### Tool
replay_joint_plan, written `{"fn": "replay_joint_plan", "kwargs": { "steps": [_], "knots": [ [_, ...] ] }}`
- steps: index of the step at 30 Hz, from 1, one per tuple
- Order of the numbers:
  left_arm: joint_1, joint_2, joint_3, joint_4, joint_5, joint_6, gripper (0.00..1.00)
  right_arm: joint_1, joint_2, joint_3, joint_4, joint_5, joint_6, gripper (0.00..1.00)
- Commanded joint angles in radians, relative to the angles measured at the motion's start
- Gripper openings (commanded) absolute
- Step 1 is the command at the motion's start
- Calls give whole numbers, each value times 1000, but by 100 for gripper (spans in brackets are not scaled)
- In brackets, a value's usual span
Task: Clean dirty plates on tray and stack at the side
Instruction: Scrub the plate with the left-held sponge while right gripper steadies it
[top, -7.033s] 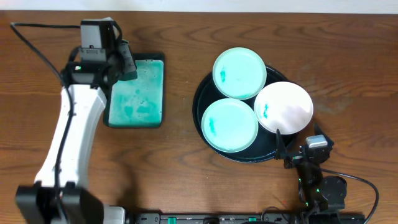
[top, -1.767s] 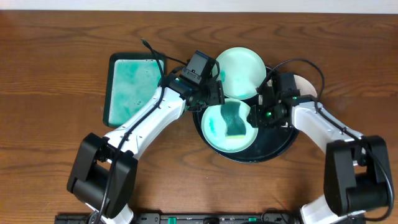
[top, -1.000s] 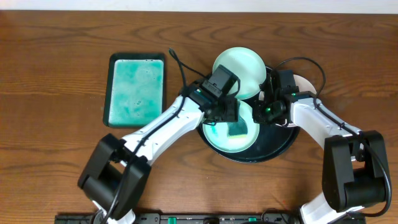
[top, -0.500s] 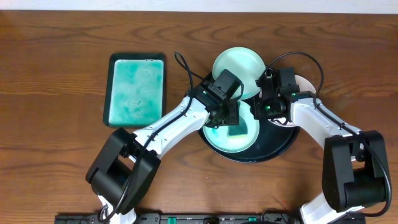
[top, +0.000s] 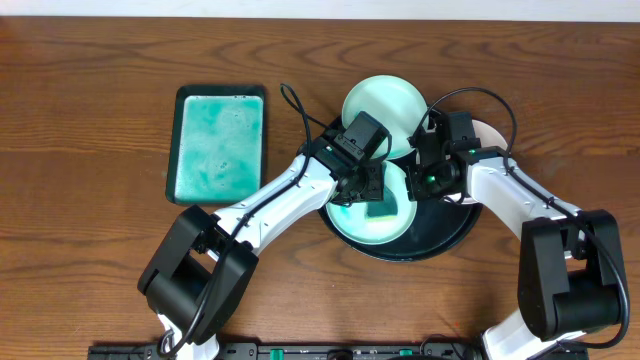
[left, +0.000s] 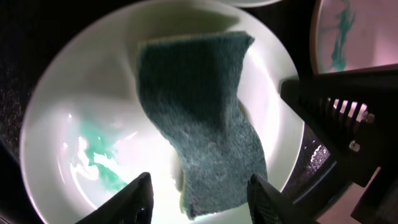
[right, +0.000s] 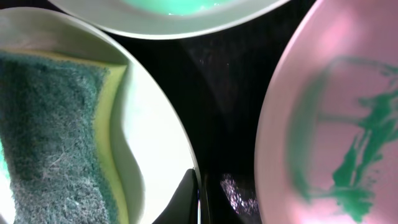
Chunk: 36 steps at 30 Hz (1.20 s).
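Note:
On the black tray (top: 450, 225) the front mint-green plate (top: 352, 222) carries a green and yellow sponge (top: 381, 209) and a teal smear (left: 96, 155). My left gripper (left: 200, 202) hovers open over it, the sponge (left: 199, 118) lying loose between its fingers with a gap on each side. My right gripper (right: 198, 202) is shut on that plate's right rim (right: 186, 155). A second mint-green plate (top: 385, 100) lies at the tray's back. The white plate (right: 336, 124), smeared teal, lies to the right, largely hidden under my right arm in the overhead view.
A rectangular teal-green tray (top: 218, 145) sits on the wooden table (top: 80, 230) to the left. Both arms cross over the black tray's middle, and cables loop above each wrist.
My left gripper has shifted a little right over the front plate and opened partway. My right gripper has closed on the plate's rim. The sponge stays on the plate.

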Motion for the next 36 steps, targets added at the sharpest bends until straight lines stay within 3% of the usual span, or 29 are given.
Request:
{"fn": "replay_joint_plan", "kwargs": {
  "steps": [1, 7, 11, 20, 25, 29, 36],
  "knots": [
    [0, 3, -2, -2, -10, -9, 49, 17, 12, 18, 16, 6, 129, 1],
    [0, 3, -2, 9, -19, -11, 44, 51, 12, 18, 9, -12, 357, 1],
    [0, 3, -2, 13, -146, -55, 43, 79, 12, 18, 9, -20, 422, 1],
    [0, 6, -2, 19, -220, -29, 44, 88, 12, 18, 12, 3, 361, 1],
    [0, 14, -2, 60, -219, 150, 54, 87, 12, 18, 6, 3, 294, 1],
    [0, 14, -2, 90, -180, 249, 55, 86, 12, 18, 5, 3, 268, 1],
    [2, 59, -2, 126, -159, 295, 55, 86, 12, 18, 5, 3, 268, 1]
  ]
}}
